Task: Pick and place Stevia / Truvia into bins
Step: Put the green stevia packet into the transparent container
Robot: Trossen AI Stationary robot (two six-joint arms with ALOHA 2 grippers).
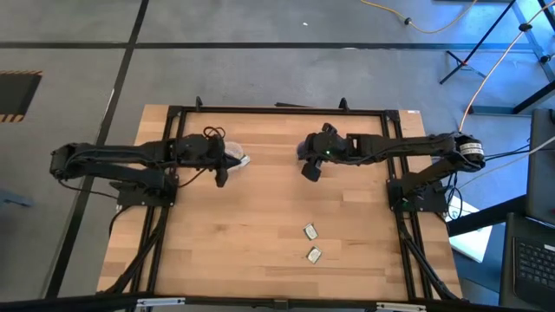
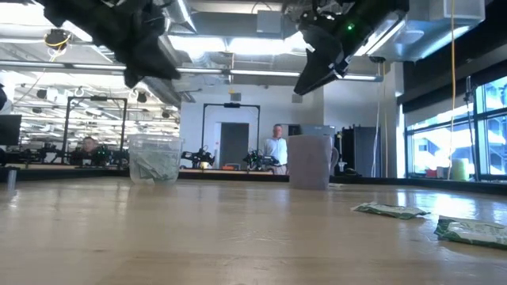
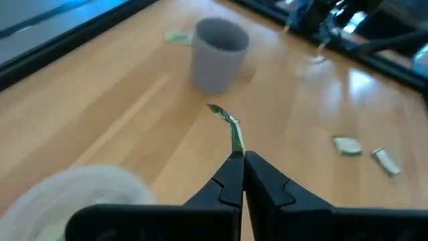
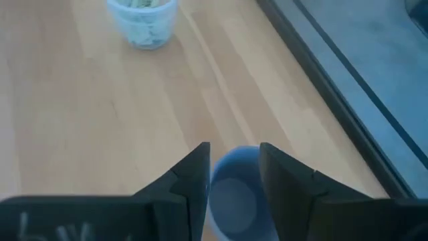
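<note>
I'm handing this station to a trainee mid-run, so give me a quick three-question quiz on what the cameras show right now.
1. True or false: the left gripper holds a packet.
2. Which cup sits under the right gripper: A) the clear cup B) the purple-grey mug?
3. How many loose packets lie together on the table in the high view?

Key: 1 true; 2 B; 3 two.

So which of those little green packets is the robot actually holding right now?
The packet pinched in the left gripper, dangling above the table near the clear cup. The three others lie flat on the wood, untouched.
</note>
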